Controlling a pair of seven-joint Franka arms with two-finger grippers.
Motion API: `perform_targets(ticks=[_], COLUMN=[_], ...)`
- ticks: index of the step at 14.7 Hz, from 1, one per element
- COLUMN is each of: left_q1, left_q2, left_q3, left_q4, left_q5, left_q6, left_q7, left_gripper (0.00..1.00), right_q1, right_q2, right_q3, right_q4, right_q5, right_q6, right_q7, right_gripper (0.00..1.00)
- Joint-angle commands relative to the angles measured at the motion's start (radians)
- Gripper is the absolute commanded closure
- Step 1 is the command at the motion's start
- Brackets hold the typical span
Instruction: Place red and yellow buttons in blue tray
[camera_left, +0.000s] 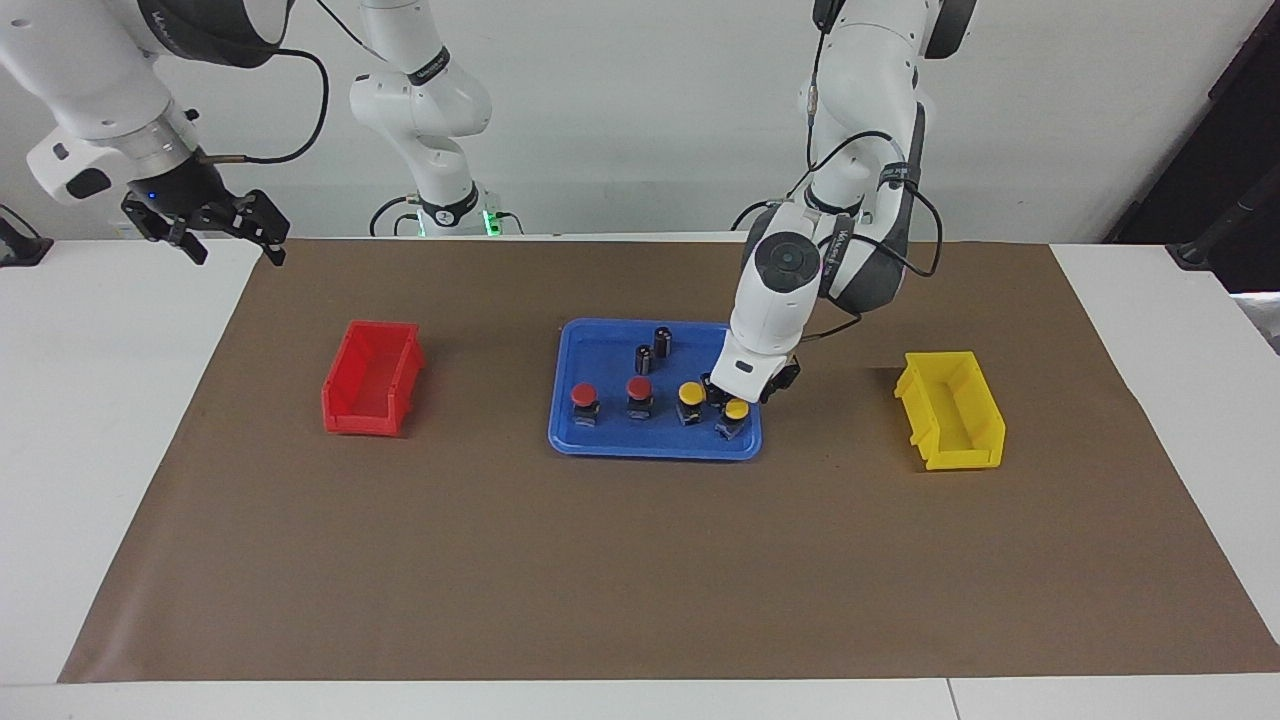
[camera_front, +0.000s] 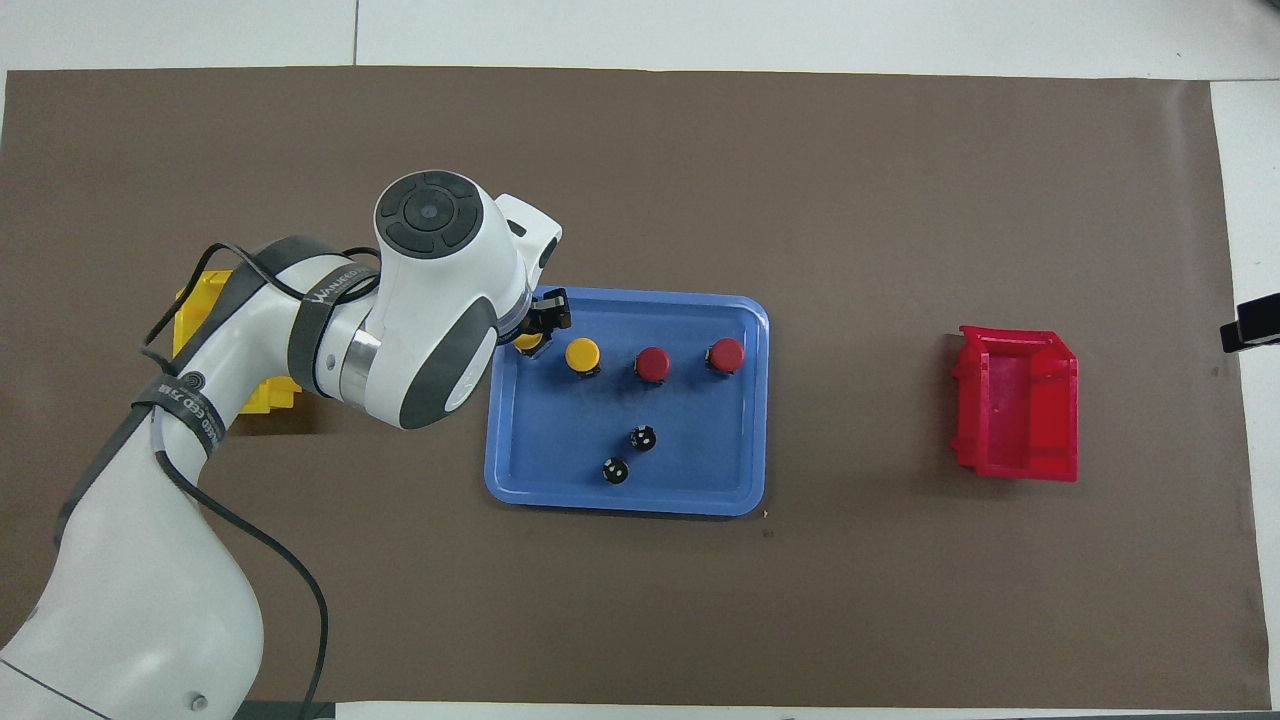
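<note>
Red and yellow buttons (camera_left: 690, 393), four mushroom caps on dark bases, stand in the blue tray (camera_left: 600, 445); left claw (camera_left: 722, 392) apparently parted beside one; right claw (camera_left: 228, 222) wide, waiting.

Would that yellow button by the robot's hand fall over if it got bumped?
Maybe. The yellow button has a wide round cap on a narrower base, so it looks a bit top-heavy. If it tipped, the blue tray has a low rim that would probably stop it rolling off.
</note>
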Motion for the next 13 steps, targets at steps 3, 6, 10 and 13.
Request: perform_targets(ticks=[3, 6, 10, 13], left_q1=[0.062, 0.148, 0.304, 0.418], left_q2=[-0.113, -0.167, -0.257, -0.318], left_q3=[0.027, 0.032, 0.032, 0.033], left_q4=[0.039, 0.062, 0.074, 0.080], left_q5=[0.036, 0.036, 0.038, 0.033], left_q6=[-0.207, -0.300, -0.386, -0.457], left_q7=[0.225, 0.378, 0.570, 0.703], left_gripper=[0.00, 0.00, 0.00, 0.00], right_q1=[-0.015, -0.014, -0.011, -0.011], right_q2=[-0.004, -0.004, -0.004, -0.004], right_q3=[0.004, 0.004, 0.004, 0.002], right_q4=[-0.003, -0.003, -0.004, -0.003], right_q5=[-0.013, -0.011, -0.013, -0.014], right_q6=[-0.001, -0.001, -0.005, -0.007], right_q7=[-0.024, -0.020, -0.017, -0.013], right_gripper=[0.00, 0.00, 0.00, 0.00])
